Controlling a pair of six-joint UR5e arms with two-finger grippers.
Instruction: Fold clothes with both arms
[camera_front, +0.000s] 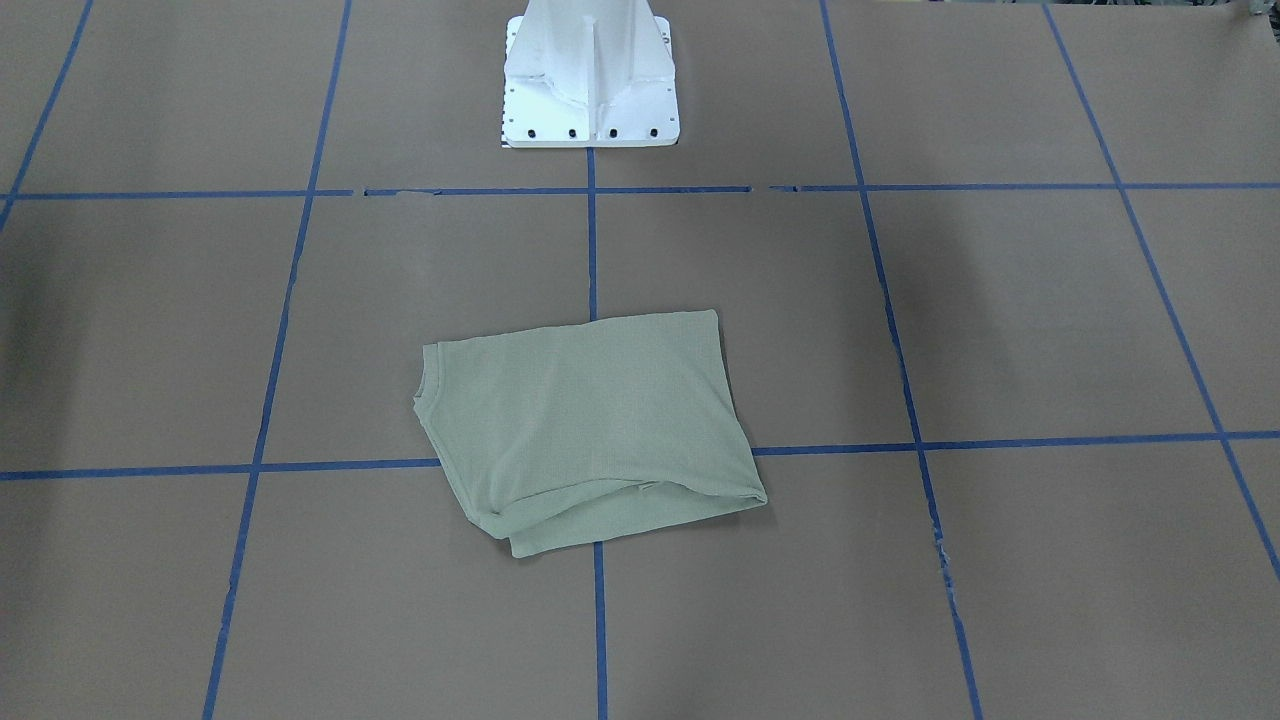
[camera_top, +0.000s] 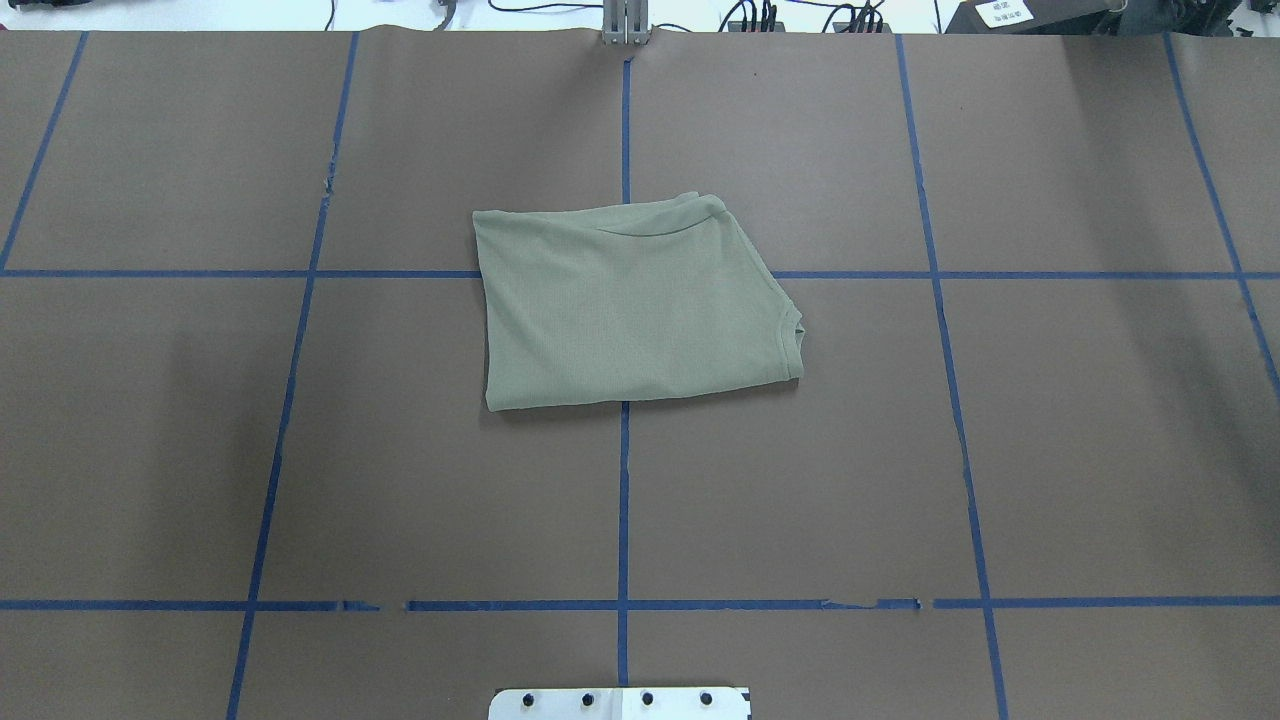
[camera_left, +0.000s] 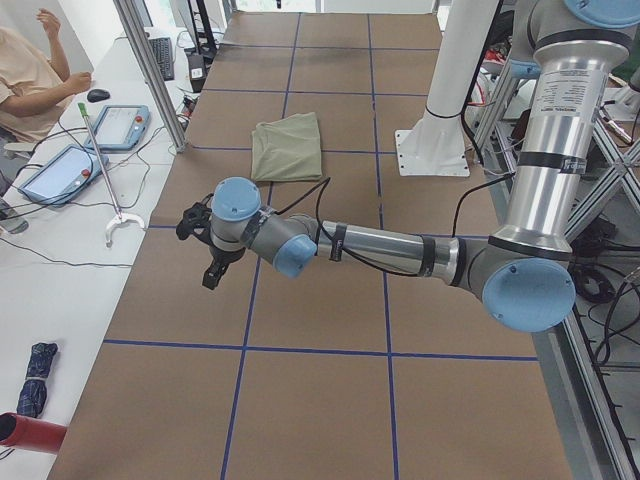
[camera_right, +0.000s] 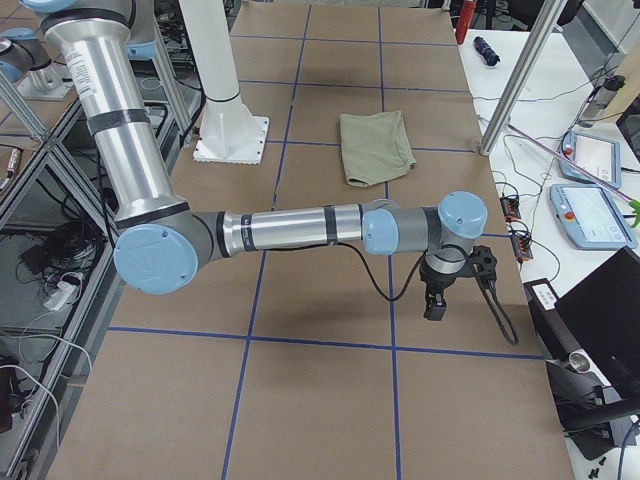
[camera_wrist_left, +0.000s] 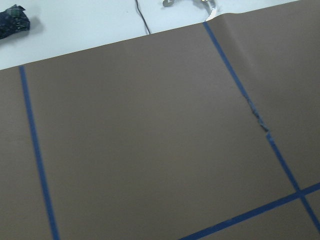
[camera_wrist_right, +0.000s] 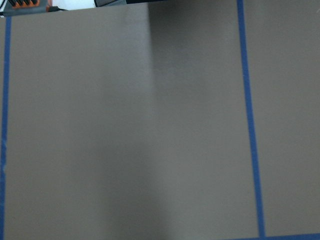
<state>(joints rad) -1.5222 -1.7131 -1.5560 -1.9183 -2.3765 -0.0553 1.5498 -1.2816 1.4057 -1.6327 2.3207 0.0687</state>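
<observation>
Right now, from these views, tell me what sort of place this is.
Probably a robotics lab workcell: a brown-papered table gridded with blue tape, the left arm and right arm reaching over it, and teach pendants on a side bench near a person.

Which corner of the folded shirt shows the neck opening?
The shirt corner nearest the robot, on its right: the neckline curves in there. The other three corners are plain folded fabric.
</observation>
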